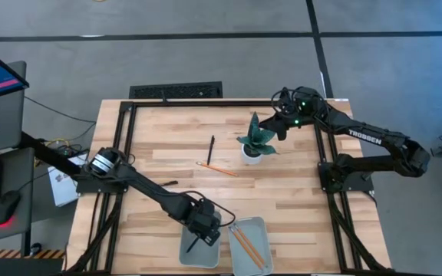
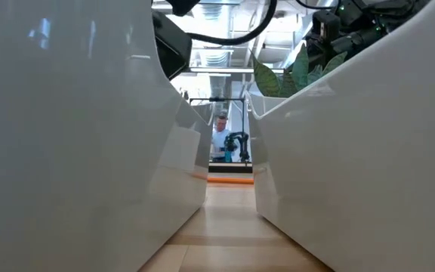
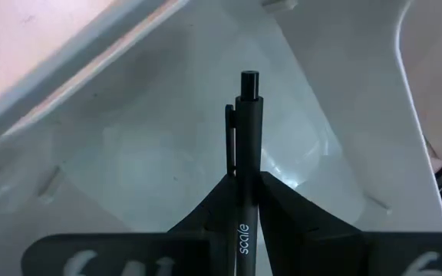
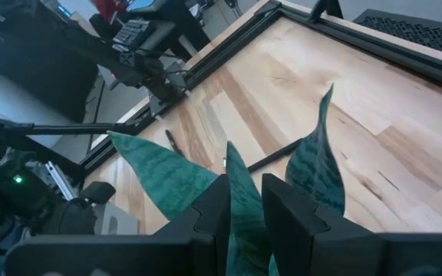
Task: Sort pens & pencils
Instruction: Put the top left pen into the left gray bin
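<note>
Pen held over the left tray, ready to be let go

High view: the left claw point(image 1: 203, 228) hangs over the pale grey plastic left tray point(image 1: 188, 251); two orange pencils point(image 1: 247, 247) lie in the right tray point(image 1: 260, 232).
Left wrist view: claw clamps a black clip-top pen point(image 3: 246, 130); next, I judge, open.
Right wrist view: right claw point(image 4: 244, 211) idles part open beside a green plant.

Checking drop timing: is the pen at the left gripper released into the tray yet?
Not released. The pen is clamped between the left gripper fingers, hanging above the left tray.
</note>
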### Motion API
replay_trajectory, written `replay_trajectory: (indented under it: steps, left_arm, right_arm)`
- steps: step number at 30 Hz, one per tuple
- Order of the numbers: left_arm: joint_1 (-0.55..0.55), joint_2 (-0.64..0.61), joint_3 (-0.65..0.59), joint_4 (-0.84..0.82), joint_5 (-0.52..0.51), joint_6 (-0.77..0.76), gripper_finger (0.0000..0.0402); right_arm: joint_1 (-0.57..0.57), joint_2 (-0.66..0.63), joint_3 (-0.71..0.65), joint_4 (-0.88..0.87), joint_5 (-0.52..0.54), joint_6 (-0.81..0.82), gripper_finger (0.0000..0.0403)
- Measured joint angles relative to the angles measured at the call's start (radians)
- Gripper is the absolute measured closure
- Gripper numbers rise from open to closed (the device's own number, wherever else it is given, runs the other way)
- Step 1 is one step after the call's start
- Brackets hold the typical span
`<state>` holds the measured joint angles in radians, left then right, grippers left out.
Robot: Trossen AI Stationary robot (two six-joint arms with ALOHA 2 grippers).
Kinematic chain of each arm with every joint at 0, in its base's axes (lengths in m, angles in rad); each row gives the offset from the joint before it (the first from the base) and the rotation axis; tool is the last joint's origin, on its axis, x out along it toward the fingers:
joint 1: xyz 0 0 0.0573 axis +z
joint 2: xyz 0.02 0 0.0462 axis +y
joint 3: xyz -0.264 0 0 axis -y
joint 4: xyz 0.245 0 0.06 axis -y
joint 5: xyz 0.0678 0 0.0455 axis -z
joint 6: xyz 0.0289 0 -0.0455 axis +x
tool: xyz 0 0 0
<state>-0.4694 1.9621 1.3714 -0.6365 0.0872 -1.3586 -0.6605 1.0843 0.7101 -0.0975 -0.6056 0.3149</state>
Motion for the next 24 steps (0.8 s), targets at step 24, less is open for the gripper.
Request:
replay_trajectory:
  steps: [24]
  left_arm:
    - [0.001, 0.001, 0.000, 0.028, 0.022, 0.053, 0.0342]
  right_arm:
    - [0.000, 0.000, 0.000, 0.000, -0.026, 0.000, 0.0305]
